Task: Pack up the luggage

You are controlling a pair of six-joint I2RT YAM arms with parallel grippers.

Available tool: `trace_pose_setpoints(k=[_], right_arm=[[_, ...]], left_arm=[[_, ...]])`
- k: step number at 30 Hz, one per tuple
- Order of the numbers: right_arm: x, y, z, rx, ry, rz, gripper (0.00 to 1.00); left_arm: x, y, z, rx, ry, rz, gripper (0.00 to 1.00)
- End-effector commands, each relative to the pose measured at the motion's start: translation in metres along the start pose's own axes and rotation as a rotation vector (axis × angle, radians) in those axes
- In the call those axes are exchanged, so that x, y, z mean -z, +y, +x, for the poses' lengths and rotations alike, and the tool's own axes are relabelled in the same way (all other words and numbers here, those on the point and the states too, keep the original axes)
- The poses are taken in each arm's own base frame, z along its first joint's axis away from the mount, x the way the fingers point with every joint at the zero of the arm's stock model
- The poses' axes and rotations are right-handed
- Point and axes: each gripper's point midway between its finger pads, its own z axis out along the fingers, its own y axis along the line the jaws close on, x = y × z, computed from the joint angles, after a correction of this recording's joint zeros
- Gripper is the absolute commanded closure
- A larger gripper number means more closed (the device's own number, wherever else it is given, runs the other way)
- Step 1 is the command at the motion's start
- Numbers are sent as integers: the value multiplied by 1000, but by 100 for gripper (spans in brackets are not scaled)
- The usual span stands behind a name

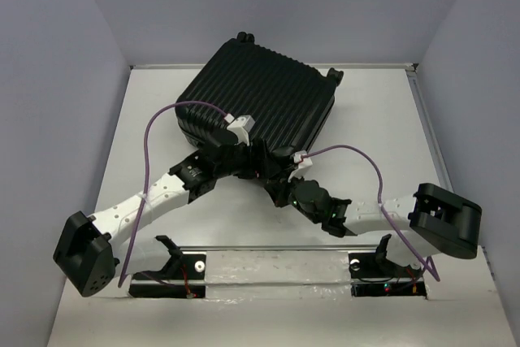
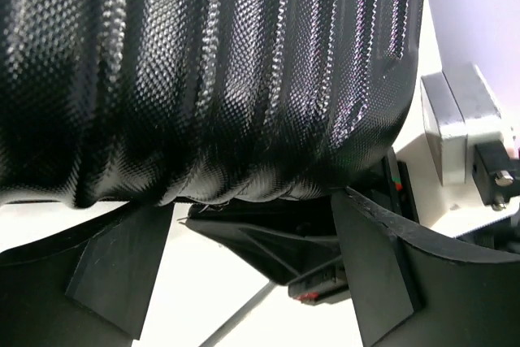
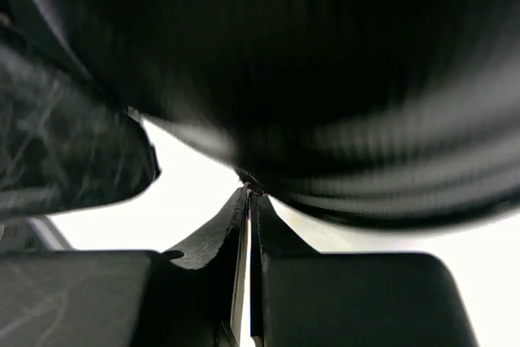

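The luggage point(image 1: 264, 99) is a black ribbed hard-shell suitcase lying closed and askew at the back of the white table point(image 1: 390, 119). Both arms reach to its near corner. My left gripper point(image 1: 242, 154) is open; in the left wrist view its fingers point(image 2: 122, 266) stand wide apart just under the suitcase's rounded shell point(image 2: 203, 79), holding nothing. My right gripper point(image 1: 275, 178) is shut, its tip point(image 3: 250, 191) touching the suitcase's blurred edge point(image 3: 366, 119), with a small dark tab pinched between the pads point(image 3: 207, 233). The right gripper also shows in the left wrist view point(image 2: 317, 258).
Grey walls enclose the table on the left, back and right. Purple cables point(image 1: 162, 119) loop over both arms. The arm bases point(image 1: 85, 253) and mounting rail point(image 1: 276, 270) sit at the near edge. A dark part of the left gripper point(image 3: 65, 160) lies close beside the right one.
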Motion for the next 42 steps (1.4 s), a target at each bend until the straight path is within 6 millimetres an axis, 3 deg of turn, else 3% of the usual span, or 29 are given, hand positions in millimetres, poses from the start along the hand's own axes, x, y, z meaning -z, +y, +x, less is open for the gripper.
trace_pose_setpoints(k=[1,5,6,7,8,9,10,11,12,13,14,15,16,18,19,21,22,23,24,25,26,27,28,29,34,38,42], right_arm=[[-4,28,-15,-97,-87,-11,93],[-11,29,-26,-107,-126,4,93],[-10,31,-24,-114,-117,-7,93],[-9,28,-21,-124,-108,-2,93],[-4,21,-15,-140,-100,6,93],[-2,18,-12,-137,-93,8,93],[1,16,-11,-136,-91,10,93],[3,14,-10,-134,-89,13,93],[6,11,-9,-132,-88,16,93],[8,11,-9,-132,-86,12,93],[10,12,-11,-128,-84,7,93],[10,13,-11,-125,-83,3,93],[10,14,-12,-120,-82,0,93],[10,18,-13,-107,-76,-11,93],[10,18,-14,-104,-75,-12,93],[10,21,-12,-90,-61,-24,93],[11,21,-11,-85,-56,-25,93],[11,21,-11,-82,-54,-26,93],[11,22,-10,-77,-47,-30,93],[10,19,-11,-73,-46,-25,93],[11,20,-8,-66,-33,-32,93],[11,21,-7,-64,-28,-39,93],[11,22,-7,-61,-24,-42,93],[10,20,-7,-58,-20,-41,93],[8,21,-3,-49,4,-58,93],[5,20,-4,-43,6,-57,93],[5,17,-2,-40,17,-60,93]], left_arm=[[-9,-29,-46,-13,-172,94,8],[-2,-29,-54,-21,-199,73,7],[7,-32,-71,-33,-240,56,6],[16,-23,-79,-33,-257,0,6],[42,-22,-117,-34,-359,-7,5],[55,-34,-127,-49,-387,18,5],[73,-13,-149,-21,-426,-44,3],[85,-6,-168,-16,-460,-73,2],[114,9,-205,-18,-542,-152,1],[124,20,-222,-17,-568,-197,1],[119,41,-234,-3,-553,-245,1],[130,44,-255,-19,-575,-249,1],[143,79,-269,27,-598,-331,1],[142,120,-284,69,-602,-399,1],[144,159,-290,119,-595,-466,1],[141,182,-295,144,-572,-473,1],[130,182,-294,142,-529,-408,1],[118,202,-294,161,-493,-409,1],[113,202,-299,147,-492,-384,1],[93,206,-297,131,-441,-311,1],[88,201,-306,108,-426,-270,1],[78,206,-298,109,-386,-244,1],[71,193,-300,78,-353,-157,1],[61,198,-296,68,-326,-136,1],[42,181,-281,44,-275,28,1],[19,192,-263,69,-210,11,1],[15,187,-255,111,-194,77,1]])
